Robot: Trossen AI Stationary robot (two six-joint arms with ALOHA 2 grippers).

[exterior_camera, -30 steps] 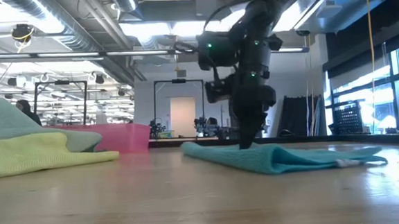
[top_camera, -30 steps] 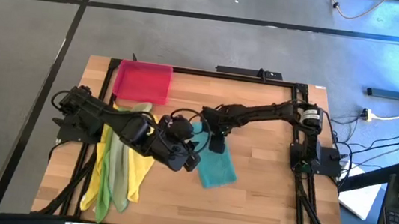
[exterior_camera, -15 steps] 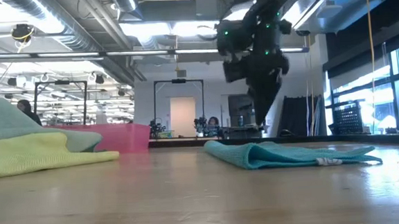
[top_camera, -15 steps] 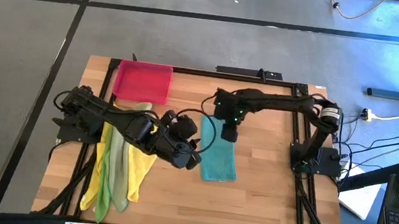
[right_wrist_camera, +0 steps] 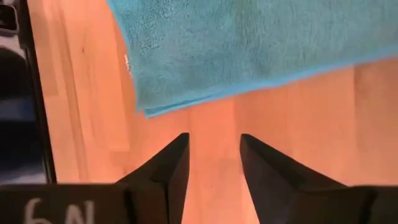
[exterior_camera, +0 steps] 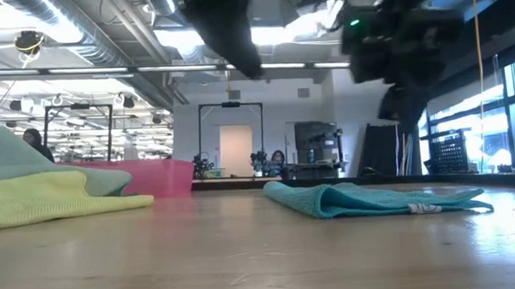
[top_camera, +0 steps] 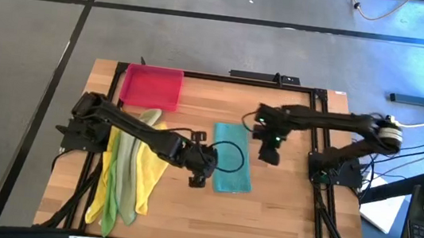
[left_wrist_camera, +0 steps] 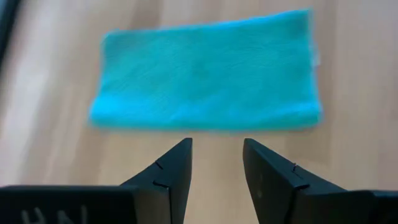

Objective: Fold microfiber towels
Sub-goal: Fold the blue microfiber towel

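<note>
pile of towels (top_camera: 127,175): yellow and green cloths are heaped unfolded along the left edge of the surface (top_camera: 281,215), just in front of the pink tray (top_camera: 152,86) at the far-left corner. Four unfolded ones seem to be left, so this is judged early in the job.

left gripper (top_camera: 198,180): it's moving above the table, just left of the teal towel's near-left corner. The fingers (left_wrist_camera: 176,169) are set apart with nothing between them, bare wood showing in the gap.

teal towel (top_camera: 232,157): it's laid flat as a neat rectangle around the middle of the surface, already folded over. If another fold is wanted, both corners of one short end should be pinched together and carried over evenly so the edges get matched; otherwise it should be left alone and the next cloth fetched from the pile.

right gripper (top_camera: 269,153): it's held just off the towel's right edge, lifted clear. The fingers (right_wrist_camera: 168,167) are parted and empty.

changed: a second ago the teal towel was skewed and the right gripper was pressed down onto it; now the towel is squared up, the right arm has been pulled away rightward and the left arm has been stretched out low.
</note>
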